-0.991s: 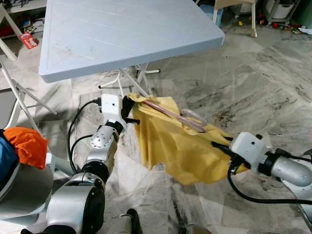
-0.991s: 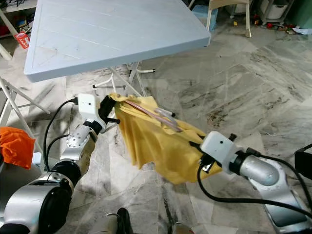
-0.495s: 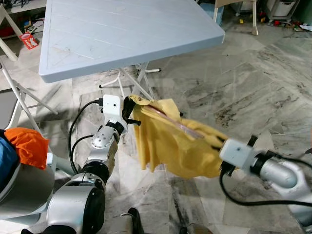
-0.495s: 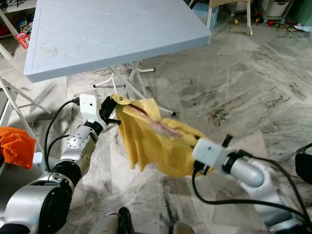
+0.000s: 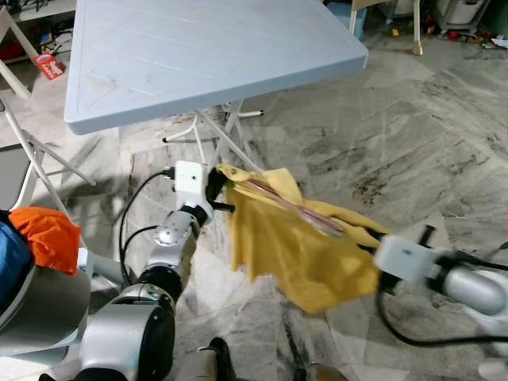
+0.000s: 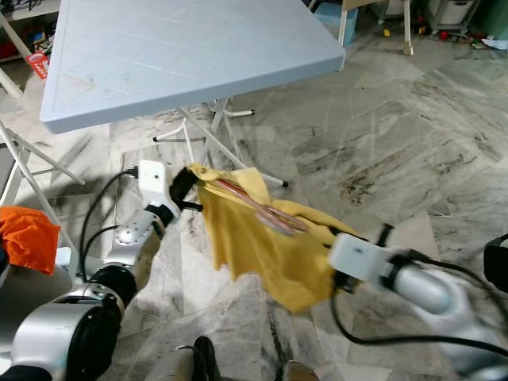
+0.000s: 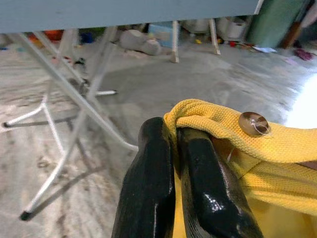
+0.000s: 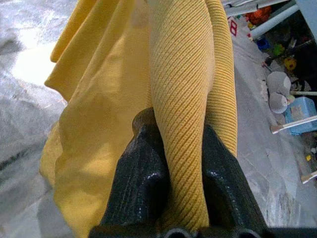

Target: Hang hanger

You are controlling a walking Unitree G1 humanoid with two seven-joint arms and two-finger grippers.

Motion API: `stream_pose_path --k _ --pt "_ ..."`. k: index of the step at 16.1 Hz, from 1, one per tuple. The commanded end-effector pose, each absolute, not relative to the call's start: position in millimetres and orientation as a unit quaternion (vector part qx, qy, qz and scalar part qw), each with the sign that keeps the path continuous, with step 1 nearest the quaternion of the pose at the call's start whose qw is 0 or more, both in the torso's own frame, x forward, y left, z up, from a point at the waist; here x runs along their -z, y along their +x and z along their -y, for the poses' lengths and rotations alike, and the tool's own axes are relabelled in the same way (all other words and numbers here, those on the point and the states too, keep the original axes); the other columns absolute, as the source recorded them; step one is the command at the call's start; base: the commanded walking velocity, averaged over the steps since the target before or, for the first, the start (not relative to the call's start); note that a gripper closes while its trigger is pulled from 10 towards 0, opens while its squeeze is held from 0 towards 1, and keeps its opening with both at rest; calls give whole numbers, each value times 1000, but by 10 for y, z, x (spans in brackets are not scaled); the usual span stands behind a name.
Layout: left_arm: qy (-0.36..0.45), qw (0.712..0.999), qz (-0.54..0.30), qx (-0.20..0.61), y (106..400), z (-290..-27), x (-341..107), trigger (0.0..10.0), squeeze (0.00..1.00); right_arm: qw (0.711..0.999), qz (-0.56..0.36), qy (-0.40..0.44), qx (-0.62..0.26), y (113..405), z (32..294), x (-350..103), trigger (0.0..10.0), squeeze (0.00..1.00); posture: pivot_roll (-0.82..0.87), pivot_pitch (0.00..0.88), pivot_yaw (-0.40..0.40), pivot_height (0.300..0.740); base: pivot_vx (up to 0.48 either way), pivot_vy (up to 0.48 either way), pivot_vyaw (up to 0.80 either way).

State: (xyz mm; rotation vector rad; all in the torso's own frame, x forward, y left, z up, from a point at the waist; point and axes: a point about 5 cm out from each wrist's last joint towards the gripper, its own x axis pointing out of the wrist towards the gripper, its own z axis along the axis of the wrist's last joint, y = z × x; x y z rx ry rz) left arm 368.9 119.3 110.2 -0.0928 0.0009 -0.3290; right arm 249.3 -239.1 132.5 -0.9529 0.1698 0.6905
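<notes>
Left end effector (image 5: 216, 190) pinches one corner of a yellow cloth (image 5: 298, 250), its two black fingers (image 7: 148, 188) pressed together on a rolled hem that carries a small shell-like button (image 7: 253, 123). At the cloth's 4 o'clock end the right end effector (image 5: 373, 258) clamps the opposite edge, a ribbed yellow band squeezed between its fingers (image 8: 141, 173), so the cloth hangs stretched between the two arms above the marble floor (image 5: 413, 127). A pinkish, translucent hanger (image 5: 290, 208) lies along the top fold of the cloth, running from near the left end effector down toward 4 o'clock; its hook is not clear to make out (the far end is blurred). The cloth sags below that line in loose folds, its lowest point near the right end effector. At 12 o'clock from the cloth stands a pale blue plastic table (image 5: 206, 55) on white folding legs (image 5: 226, 135), the left end effector just below its near edge. At 9 o'clock, an orange garment (image 5: 48, 234) rests on a grey rounded surface beside the robot's left shoulder. A black cable (image 5: 131, 226) loops along the left arm, and another trails under the right forearm (image 5: 476, 290).
</notes>
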Motion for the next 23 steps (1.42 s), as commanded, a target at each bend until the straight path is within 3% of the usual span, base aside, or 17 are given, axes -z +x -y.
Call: stream_pose_path --k 1,4,6,12,14,19,23 --pt "-70 997 32 23 3742 -1853 -1251 0 0 832 -184 -458 -252 2323 3049 -1307 10000 0 -190 205 72 740 0 0 0" --pt "-82 996 14 22 3726 -1834 -1184 0 0 856 -159 -421 -255 2300 3056 -1449 10000 0 -196 208 74 740 0 0 0" --pt "-107 994 -22 16 3694 -1814 -1059 0 0 882 -102 -355 -294 2306 2841 -1637 10000 0 -199 209 77 740 0 0 0" --pt "-149 987 -61 14 3647 -1788 -918 0 0 892 -52 -307 -327 2333 2691 -1795 10000 0 -194 202 70 740 0 0 0" --pt "-151 987 -49 37 3628 -1694 -905 0 0 906 -36 -306 -289 2455 2630 -1755 10000 0 -192 197 68 740 0 0 0" --pt "-148 984 -64 78 3482 -1428 -699 0 0 932 7 -234 -277 2637 2093 -1550 10000 0 -190 186 48 740 0 0 0" --pt "-149 979 -82 114 3348 -1200 -540 0 0 965 70 -77 -239 2797 1676 -1606 10000 0 -190 188 41 740 0 0 0"
